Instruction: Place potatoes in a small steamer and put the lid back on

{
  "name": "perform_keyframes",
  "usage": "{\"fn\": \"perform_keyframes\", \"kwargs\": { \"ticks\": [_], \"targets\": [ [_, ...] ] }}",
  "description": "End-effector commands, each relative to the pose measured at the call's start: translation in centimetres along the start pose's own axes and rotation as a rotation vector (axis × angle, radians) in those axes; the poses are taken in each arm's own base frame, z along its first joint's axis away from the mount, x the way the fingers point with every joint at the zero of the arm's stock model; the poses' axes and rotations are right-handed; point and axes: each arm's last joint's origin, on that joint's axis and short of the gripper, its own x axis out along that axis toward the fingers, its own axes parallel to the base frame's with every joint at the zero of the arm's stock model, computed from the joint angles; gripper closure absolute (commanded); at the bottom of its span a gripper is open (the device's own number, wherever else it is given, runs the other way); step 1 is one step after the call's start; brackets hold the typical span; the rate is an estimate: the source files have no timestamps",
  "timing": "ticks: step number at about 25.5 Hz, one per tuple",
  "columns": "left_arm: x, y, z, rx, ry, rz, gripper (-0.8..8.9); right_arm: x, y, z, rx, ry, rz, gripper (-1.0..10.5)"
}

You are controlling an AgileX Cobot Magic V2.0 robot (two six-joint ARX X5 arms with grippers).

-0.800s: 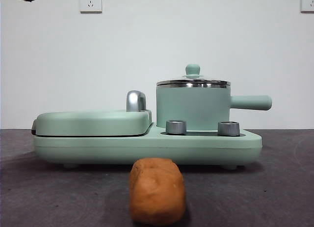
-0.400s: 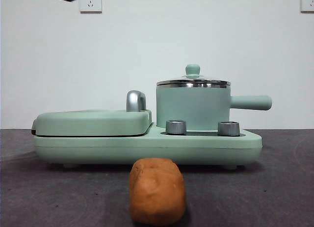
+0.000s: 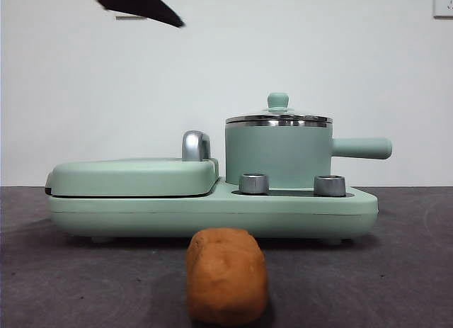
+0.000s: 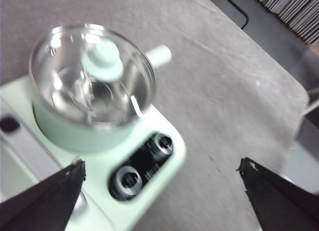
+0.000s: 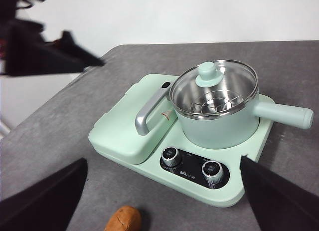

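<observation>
Left pincer (image 4: 159, 191) is moving wide open toward the lid (image 4: 92, 74) on the small steamer (image 3: 278, 154), so lid-off looks first; potato (image 3: 226, 275) waits on the desk (image 3: 396, 271).

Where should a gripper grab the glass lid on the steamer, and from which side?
By the lid's small mint knob, coming straight down from above. The knob stands upright at the centre, while the flat glass and its steel rim sit flush on the small steamer.

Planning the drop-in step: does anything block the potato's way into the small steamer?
Yes. The lid sits on the small steamer, closing its opening. The potato lies on the table in front of the cooker; neither pincer holds anything.
</observation>
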Motion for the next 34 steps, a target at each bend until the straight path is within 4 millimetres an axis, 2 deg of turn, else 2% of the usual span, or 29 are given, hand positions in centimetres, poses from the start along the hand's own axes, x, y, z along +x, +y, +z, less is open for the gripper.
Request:
{"fn": "perform_keyframes", "kwargs": {
  "ticks": [1, 11, 19, 23, 30, 34],
  "targets": [
    [2.2, 0.3, 1.8, 0.037, -0.004, 0.030, 3.08, -0.1, 0.2, 0.4, -0.019, -0.013, 0.000, 4.6],
    [9.8, 1.6, 4.9, 0.141, 0.024, 0.156, 3.08, -0.1, 0.2, 0.4, -0.019, -0.013, 0.000, 4.6],
    [14.8, 2.1, 5.2, 0.214, -0.011, 0.168, 3.14, -0.1, 0.2, 0.4, -0.019, -0.013, 0.000, 4.6],
    [16.3, 2.3, 4.5, 0.247, 0.021, 0.187, 3.15, -0.1, 0.2, 0.4, -0.019, -0.013, -0.001, 4.6],
    [17.3, 2.7, 4.1, 0.266, 0.026, 0.188, 3.25, -0.1, 0.2, 0.4, -0.020, -0.013, -0.001, 4.6],
    [17.6, 2.6, 4.2, 0.289, 0.010, 0.214, 3.81, -0.1, 0.2, 0.4, -0.019, -0.013, -0.001, 4.6]
  ]
}}
